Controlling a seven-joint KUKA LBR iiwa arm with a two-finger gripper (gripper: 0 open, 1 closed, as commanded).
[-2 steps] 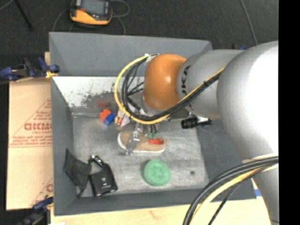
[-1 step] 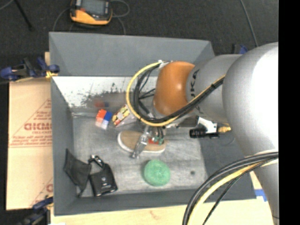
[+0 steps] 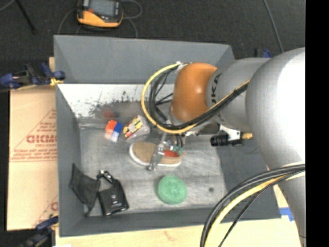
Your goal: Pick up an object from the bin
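Note:
My gripper (image 3: 156,160) hangs under the arm's orange cover, low over the middle of the bin. It is down at a small shoe (image 3: 144,152) with a white sole and a tan inside, which lies flat. The gripper's tip appears to touch the shoe's opening; a red and green bit (image 3: 177,151) shows at the shoe's right end. A green round ball-like thing (image 3: 171,190) lies just in front of the shoe. Behind the shoe, to the left, sits a clear packet with yellow and red contents (image 3: 135,127).
A small cube in red, white and blue (image 3: 112,130) sits left of the packet. A black fob-like thing with a ring (image 3: 112,197) and a black crumpled cloth (image 3: 82,185) lie in the front left corner. The arm covers the bin's right side.

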